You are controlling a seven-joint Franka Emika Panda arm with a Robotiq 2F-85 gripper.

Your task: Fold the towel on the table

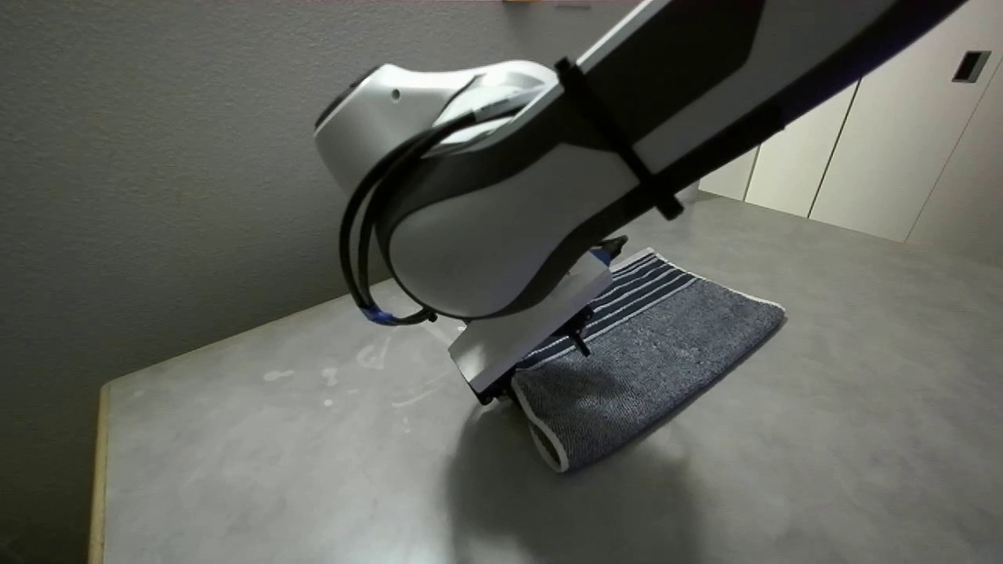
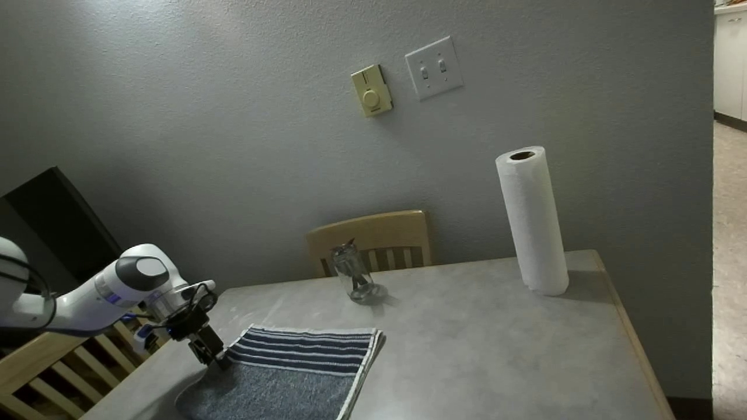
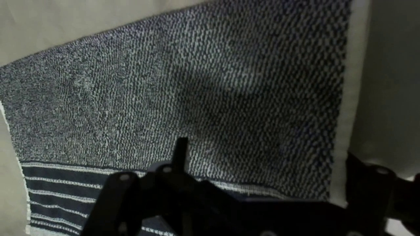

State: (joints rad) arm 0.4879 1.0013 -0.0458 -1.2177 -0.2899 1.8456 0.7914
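A grey textured wall [image 2: 233,175] rose behind your table [image 2: 496,350], which spread out pale and faintly mottled. White cabinet fronts [image 1: 885,164] stood beyond the tabletop in an exterior view. Your white-and-black arm [image 1: 501,227] reached out over the table. You had a wooden chair [image 2: 385,227] behind the table, by the wall, and a slatted chair [image 2: 41,359] behind the arm. Your towel [image 1: 658,360] lay on the table under the arm, doubled over, its rounded fold on the side away from the white stripes and its white-edged end curling open in a loop. A paper towel roll [image 2: 534,227] stood on end near a corner of the table, well apart from the towel. Your gripper [image 3: 266,150] was at the towel's striped corner with its fingers [image 3: 180,154] spread wide, one over the cloth and the other just beside its white edge. You had nothing clasped between them; whether either finger touched the cloth, I could not tell. A clear glass [image 2: 353,274] with something dark inside stood beyond the towel, in front of the wooden chair. On the wall were a white switch plate [image 2: 435,70] and a smaller yellowish dial plate [image 2: 372,93].
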